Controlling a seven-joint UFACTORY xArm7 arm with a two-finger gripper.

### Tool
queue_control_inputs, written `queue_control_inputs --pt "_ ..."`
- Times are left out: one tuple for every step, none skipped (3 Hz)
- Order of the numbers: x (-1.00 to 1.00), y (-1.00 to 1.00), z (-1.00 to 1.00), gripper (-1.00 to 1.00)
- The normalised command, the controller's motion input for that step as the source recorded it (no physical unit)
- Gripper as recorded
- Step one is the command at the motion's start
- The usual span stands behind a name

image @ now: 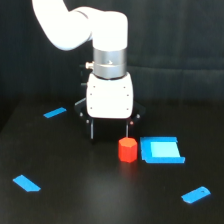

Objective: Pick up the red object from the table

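The approach step is judged in hand: the fingers (109,132) are seen spread and empty, the red object (127,150) resting on the counter (75,200) just below the tip on the robot's left, so a leftward shift is called for before closing.

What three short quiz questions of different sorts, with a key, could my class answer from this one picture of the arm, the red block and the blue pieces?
1. True or false: the red object rests on the table.
2. How many blue pieces are in view?
3. Which thing is nearest the red object? A) the large blue block B) the blue strip at the back C) the blue piece at the exterior view's front left.

Key
1. True. It stands on the surface, with the gripper just behind and above it.
2. Four; the last is the blue piece at the front right.
3. A.
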Motion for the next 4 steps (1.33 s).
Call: queue_control_inputs --pt "0.44 -0.61 -0.09 0.97" --pt "0.13 -0.54 -0.02 1.00" --pt "0.16 -0.33 -0.12 0.90" --pt "0.08 -0.16 -0.02 0.64"
